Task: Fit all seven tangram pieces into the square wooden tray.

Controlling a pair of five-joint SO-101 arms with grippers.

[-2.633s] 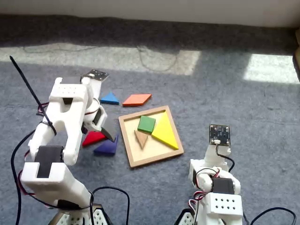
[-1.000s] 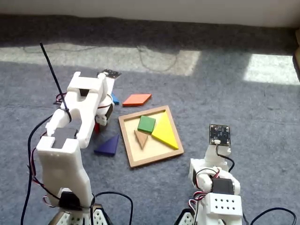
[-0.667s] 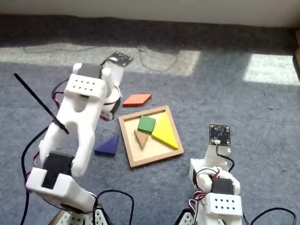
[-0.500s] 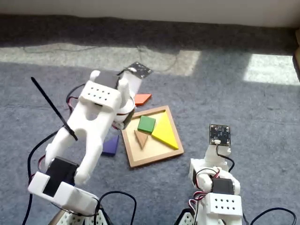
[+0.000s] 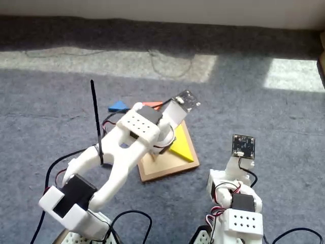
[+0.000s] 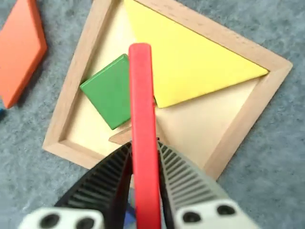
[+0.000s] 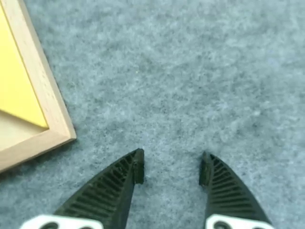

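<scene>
High view: my left arm (image 5: 129, 145) reached across the wooden tray (image 5: 167, 172) and covered most of it. The yellow triangle (image 5: 184, 148) showed inside, by the tray edge facing my right arm (image 5: 236, 203). The orange parallelogram (image 5: 152, 104) and blue triangle (image 5: 118, 107) lay on the carpet off the tray's far corner, apart from each other. The left arm was clearly the nearer one to the tray.

Left wrist view: my left claw (image 6: 144, 147) was clamped on the red piece (image 6: 142, 95), held on its thin edge and not touching the tray. Its long axis ran straight out from the claw, over the middle of the tray. Under it sat the green square (image 6: 107, 98), touching the yellow triangle's corner, and a small tan triangle (image 6: 119, 137) mostly hidden by the fingers. Bare tray floor (image 6: 205, 126) lay beside the yellow's edge, toward one corner. My judgement: the red had to shift off the green toward that bare corner and tip flat. Green and tan stood in the way of a straight drop.

Right wrist view: my right claw (image 7: 171, 167) hung with its fingers apart and nothing between them, over bare carpet just off a tray corner.
</scene>
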